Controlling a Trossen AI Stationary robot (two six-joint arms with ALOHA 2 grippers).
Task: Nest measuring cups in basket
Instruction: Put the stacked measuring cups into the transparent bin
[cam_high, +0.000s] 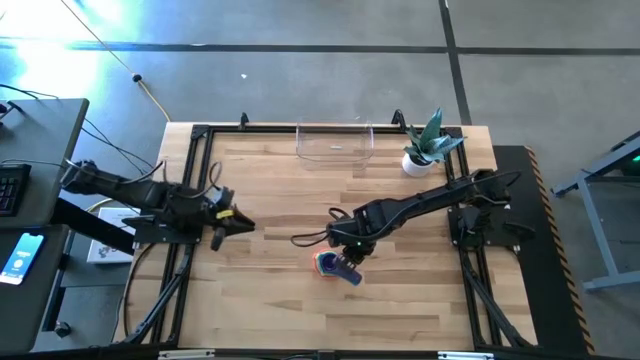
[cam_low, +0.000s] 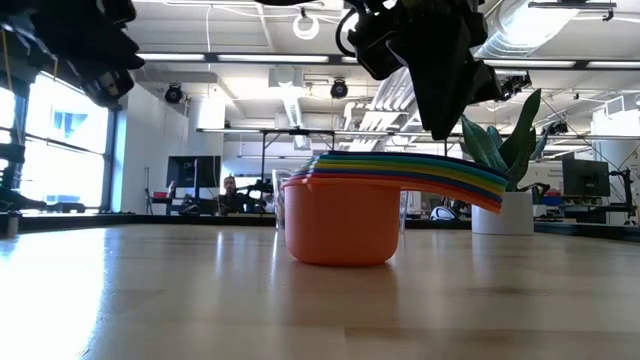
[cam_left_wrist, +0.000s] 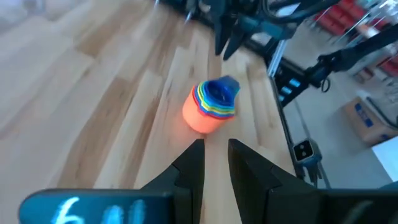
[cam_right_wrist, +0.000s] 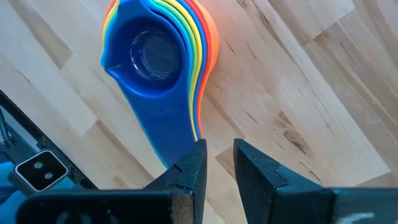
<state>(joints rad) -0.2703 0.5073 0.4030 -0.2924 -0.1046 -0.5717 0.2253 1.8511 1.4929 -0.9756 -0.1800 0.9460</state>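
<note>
The measuring cups (cam_high: 331, 264) stand nested in one stack on the table's middle, near side, with the orange cup (cam_low: 340, 225) outermost and resting on its base. The blue cup (cam_right_wrist: 152, 53) is innermost, and the handles fan toward the near right (cam_low: 455, 178). The stack also shows in the left wrist view (cam_left_wrist: 210, 107). My right gripper (cam_high: 349, 250) (cam_low: 440, 128) (cam_right_wrist: 219, 146) hovers just above the handle ends, fingers close together, touching nothing. My left gripper (cam_high: 243, 224) (cam_left_wrist: 216, 146) moves, slightly open, at the table's left, pointing at the stack. The clear basket (cam_high: 335, 146) sits at the far edge.
A white pot with a green plant (cam_high: 419, 158) (cam_low: 505, 205) stands at the far right, beside the basket. Bare wood (cam_high: 270, 180) lies between the stack and the basket. Black frame rails (cam_high: 190, 180) run along the table's sides. A person sits in the room beyond (cam_low: 230, 192).
</note>
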